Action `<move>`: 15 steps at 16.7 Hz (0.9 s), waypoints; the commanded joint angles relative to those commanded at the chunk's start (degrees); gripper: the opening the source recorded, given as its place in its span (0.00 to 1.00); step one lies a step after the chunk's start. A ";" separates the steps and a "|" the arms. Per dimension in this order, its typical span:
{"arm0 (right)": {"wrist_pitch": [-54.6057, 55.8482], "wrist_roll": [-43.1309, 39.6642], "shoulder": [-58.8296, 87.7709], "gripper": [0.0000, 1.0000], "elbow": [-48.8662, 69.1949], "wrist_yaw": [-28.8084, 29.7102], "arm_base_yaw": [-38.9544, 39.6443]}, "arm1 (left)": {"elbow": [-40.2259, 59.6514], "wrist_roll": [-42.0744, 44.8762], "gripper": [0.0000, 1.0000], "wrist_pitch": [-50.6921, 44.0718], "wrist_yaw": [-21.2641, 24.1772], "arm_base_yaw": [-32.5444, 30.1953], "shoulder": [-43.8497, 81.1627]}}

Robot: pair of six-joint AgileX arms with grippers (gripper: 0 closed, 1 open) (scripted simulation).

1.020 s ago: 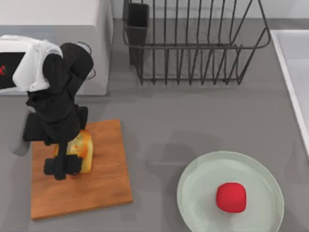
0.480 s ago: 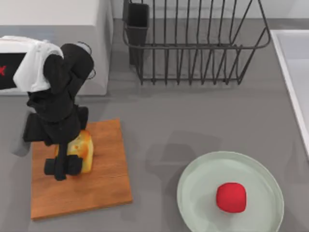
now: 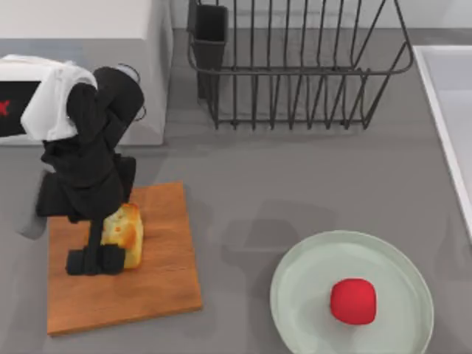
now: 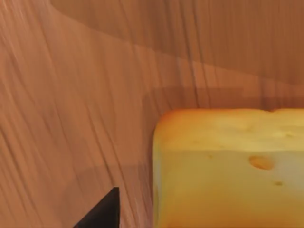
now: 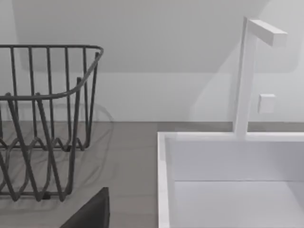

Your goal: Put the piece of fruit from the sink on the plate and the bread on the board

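Top view: the board (image 3: 147,273) lies at about 8 o'clock on the grey table (image 3: 295,177), with the bread (image 3: 127,232) standing on its upper-left part. The left gripper (image 3: 94,259) hangs over the board just beside the bread's 9 o'clock face; its black fingers (image 3: 82,261) reach down past the loaf's lower-left corner. The arm's dark bulk covers the bread's far-left edge, so whether the jaws are spread or touching the loaf cannot be told.

Plate (image 3: 352,295) at 5 o'clock, well apart from the board. The piece of fruit (image 3: 353,301) rests on it, slightly right of the plate's middle.

Surroundings — a black wire dish rack (image 3: 295,66) at 12 o'clock, a dark cup (image 3: 210,33) hooked at its left end. A white box-like appliance (image 3: 96,51) at 10 to 11 o'clock, directly behind the left arm. The sink (image 3: 442,110) runs along the table's right edge at 2 to 3 o'clock.

Left wrist view: close on the bread (image 4: 228,166) — toasted top edge, pale pitted side — sitting flat on the board's grain (image 4: 71,95). One black fingertip (image 4: 102,213) shows beside the loaf, a gap of wood between them.

Right wrist view: the sink's pale rim (image 5: 164,180) and basin, an upright white tap (image 5: 244,80) behind it, and the dish rack (image 5: 47,118) next to the sink. A dark corner of the right gripper's finger (image 5: 92,213) shows; its jaw state cannot be told.
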 joint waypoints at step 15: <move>0.00 0.00 0.00 1.00 0.00 0.00 0.00 | -14.13 23.50 1.00 11.56 -0.76 5.39 -23.15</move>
